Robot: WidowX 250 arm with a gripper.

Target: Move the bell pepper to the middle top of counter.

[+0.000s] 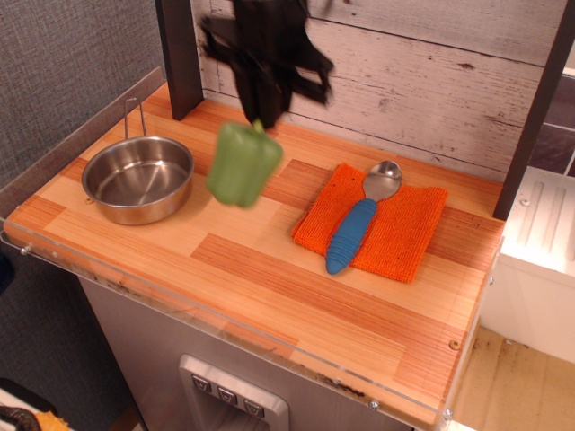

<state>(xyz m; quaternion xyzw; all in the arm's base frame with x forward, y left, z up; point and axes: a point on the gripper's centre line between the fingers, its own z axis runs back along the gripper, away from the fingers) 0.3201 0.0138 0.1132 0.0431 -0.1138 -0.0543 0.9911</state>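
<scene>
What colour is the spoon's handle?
Blue, ribbed; the spoon lies on the orange cloth in the only view.

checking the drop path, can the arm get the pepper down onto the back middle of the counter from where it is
Probably yes. The gripper holds the bell pepper by its stem, in the air, and the counter strip between the steel bowl and the orange cloth looks bare.

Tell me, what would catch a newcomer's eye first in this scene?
Most striking is the green bell pepper hanging in the air by its stem from the black gripper, above the wooden counter between the steel bowl on the left and the orange cloth on the right. A blue-handled spoon lies on that cloth.
</scene>
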